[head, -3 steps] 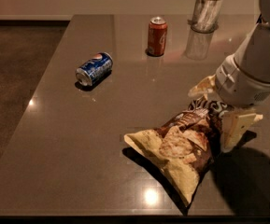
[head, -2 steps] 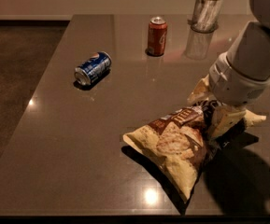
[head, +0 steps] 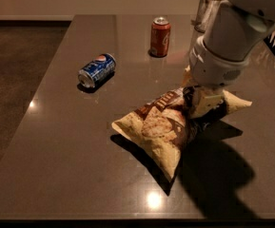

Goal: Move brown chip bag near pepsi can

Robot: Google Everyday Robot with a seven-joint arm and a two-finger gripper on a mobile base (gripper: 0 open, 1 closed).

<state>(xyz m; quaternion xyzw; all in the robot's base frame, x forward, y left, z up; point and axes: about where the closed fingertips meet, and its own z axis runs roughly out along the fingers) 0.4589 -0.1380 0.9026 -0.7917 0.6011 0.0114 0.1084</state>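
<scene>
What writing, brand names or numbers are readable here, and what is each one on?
No text reads clearly.
brown chip bag: white lettering, too blurred to read.
pepsi can: round red-white-blue logo, no legible word.
red-orange can: markings too blurred.
gripper, down on the bag's right part: no label seen.

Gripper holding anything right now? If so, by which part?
The gripper appears clamped on the brown chip bag, near its right-hand end as the camera sees it, just short of that corner.
</scene>
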